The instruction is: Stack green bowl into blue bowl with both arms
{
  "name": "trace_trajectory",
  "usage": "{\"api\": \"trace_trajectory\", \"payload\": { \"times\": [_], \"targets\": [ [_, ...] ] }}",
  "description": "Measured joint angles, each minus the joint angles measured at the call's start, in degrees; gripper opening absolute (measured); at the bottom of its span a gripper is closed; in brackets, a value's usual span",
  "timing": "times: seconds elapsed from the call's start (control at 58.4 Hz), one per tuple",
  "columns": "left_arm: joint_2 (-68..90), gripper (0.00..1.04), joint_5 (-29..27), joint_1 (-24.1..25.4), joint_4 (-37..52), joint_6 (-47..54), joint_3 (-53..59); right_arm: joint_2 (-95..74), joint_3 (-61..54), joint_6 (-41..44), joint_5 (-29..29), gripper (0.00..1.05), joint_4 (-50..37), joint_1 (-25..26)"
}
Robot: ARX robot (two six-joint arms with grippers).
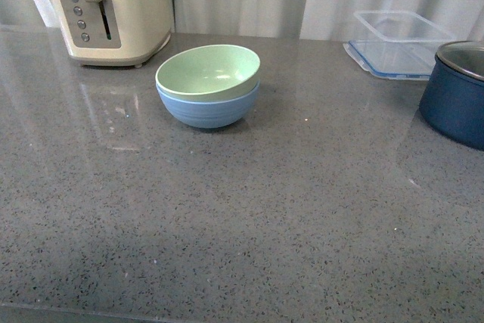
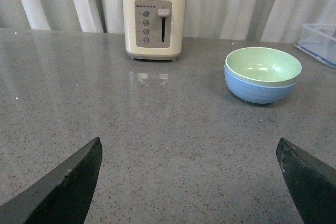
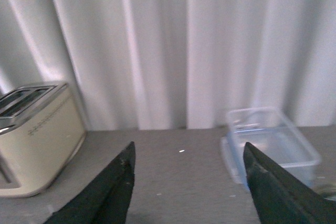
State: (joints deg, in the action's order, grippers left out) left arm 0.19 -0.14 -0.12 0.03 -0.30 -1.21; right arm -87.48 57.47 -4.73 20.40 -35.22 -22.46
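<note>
Already the green bowl [image 1: 209,71] sits nested inside the blue bowl [image 1: 209,107] in the front view, its rim riding just above the blue one's and tipped slightly, higher on the far right side. The pair stands on the grey tabletop [image 1: 249,217], just in front and to the right of the cream toaster [image 1: 108,7]. A clear plastic container [image 1: 399,41] and a dark navy pot [image 1: 457,97] stand close together at the right. Only a blurred part of one arm shows here, at the top right edge, which suggests both have cleared off because the stack is made; the task looks done or all but done.

From the left wrist view, the left hand [image 2: 191,182] hangs low over bare tabletop with its two fingers spread wide and nothing between them. The stacked bowls sit ahead and off to one side, well apart from it, with the toaster behind. That open, empty stance fits a hand that has let go rather than one lining up a grasp.

The right wrist view is slightly blurred. The right hand [image 3: 189,182] is likewise spread wide and holds nothing, and it points over the back of the tabletop toward the white curtain [image 3: 157,45], with the toaster and the container to either side. The bowls do not appear in it, so this hand looks aimed away from the work.
</note>
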Motion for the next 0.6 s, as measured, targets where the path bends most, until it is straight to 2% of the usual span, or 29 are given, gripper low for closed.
{"api": "trace_trajectory", "payload": {
  "times": [0.223,0.325,0.599],
  "targets": [
    [0.0,0.98,0.1,0.0,0.0,0.0,0.0,11.3,-23.4,3.8,-4.2,0.22,-6.9,6.5],
    [0.0,0.98,0.1,0.0,0.0,0.0,0.0,16.1,-31.8,4.5,-7.4,0.0,-9.0,9.0],
    [0.0,0.98,0.0,0.0,0.0,0.0,0.0,29.6,-45.2,4.6,-13.0,0.01,-9.9,15.0]
  ]
}}
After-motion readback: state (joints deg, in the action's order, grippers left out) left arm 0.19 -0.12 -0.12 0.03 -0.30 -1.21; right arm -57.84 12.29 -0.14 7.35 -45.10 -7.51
